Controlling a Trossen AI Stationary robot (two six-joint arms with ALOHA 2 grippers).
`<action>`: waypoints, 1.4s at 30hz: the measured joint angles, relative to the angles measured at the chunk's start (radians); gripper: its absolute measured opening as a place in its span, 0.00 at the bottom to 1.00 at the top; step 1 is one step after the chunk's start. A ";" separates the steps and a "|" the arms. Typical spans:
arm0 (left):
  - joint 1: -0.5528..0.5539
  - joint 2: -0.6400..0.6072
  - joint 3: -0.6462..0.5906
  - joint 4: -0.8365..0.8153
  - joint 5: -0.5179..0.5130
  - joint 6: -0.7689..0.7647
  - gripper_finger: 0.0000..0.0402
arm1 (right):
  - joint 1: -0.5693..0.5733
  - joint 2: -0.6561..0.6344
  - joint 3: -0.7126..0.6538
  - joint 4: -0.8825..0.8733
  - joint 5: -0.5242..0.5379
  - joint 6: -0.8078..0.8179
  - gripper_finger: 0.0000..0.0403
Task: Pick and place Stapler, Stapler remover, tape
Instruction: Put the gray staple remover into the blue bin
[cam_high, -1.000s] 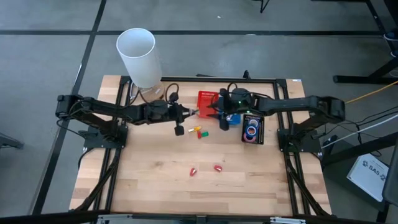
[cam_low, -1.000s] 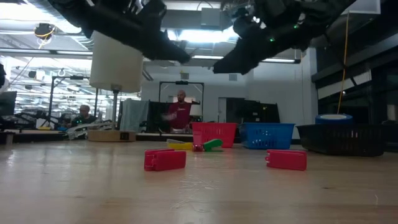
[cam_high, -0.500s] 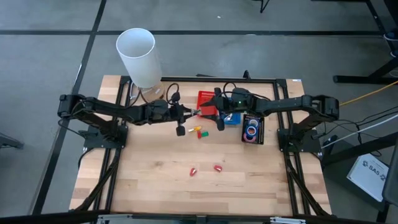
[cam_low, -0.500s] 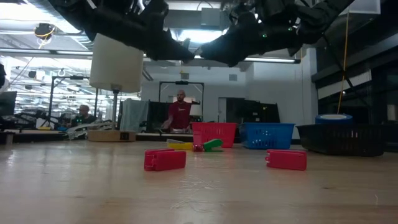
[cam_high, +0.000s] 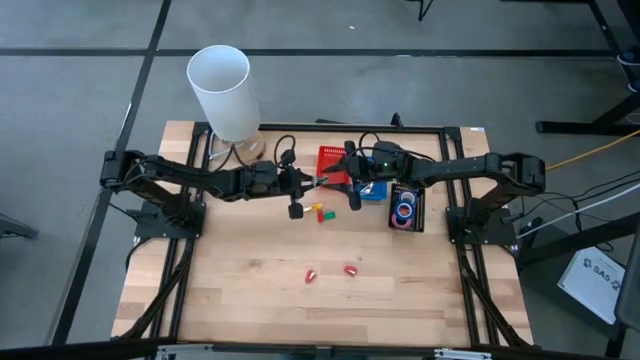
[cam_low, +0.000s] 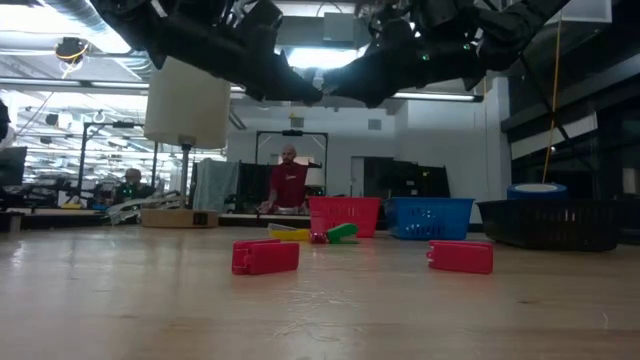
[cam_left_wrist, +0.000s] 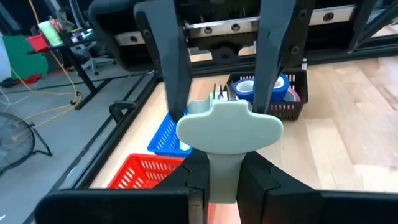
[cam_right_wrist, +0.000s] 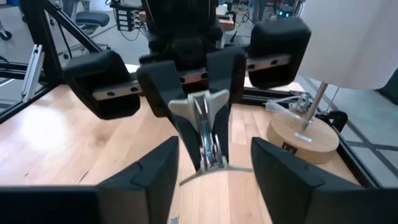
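Since a second ago the right gripper (cam_high: 335, 180) has moved in to meet the left gripper (cam_high: 312, 182) above the red basket's (cam_high: 328, 160) edge. The left gripper is clamped on the staple remover (cam_left_wrist: 229, 127); the right gripper's fingers (cam_right_wrist: 155, 171) stand spread on either side of it.

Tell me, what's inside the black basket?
In the black basket sit rolls of tape, blue and pink ones showing from above. Its dark walls cover the bottom, so anything lying under the rolls cannot be seen.
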 joint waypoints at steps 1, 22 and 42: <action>0.000 0.000 0.000 0.001 0.001 0.000 0.09 | 0.000 0.000 0.000 -0.005 0.001 0.000 0.46; 0.000 -0.001 -0.001 0.009 -0.013 -0.007 0.18 | 0.000 -0.002 0.000 -0.027 -0.002 -0.003 0.01; 0.000 -0.001 0.000 0.003 -0.039 -0.023 0.22 | -0.001 -0.010 0.000 -0.050 -0.014 0.001 0.00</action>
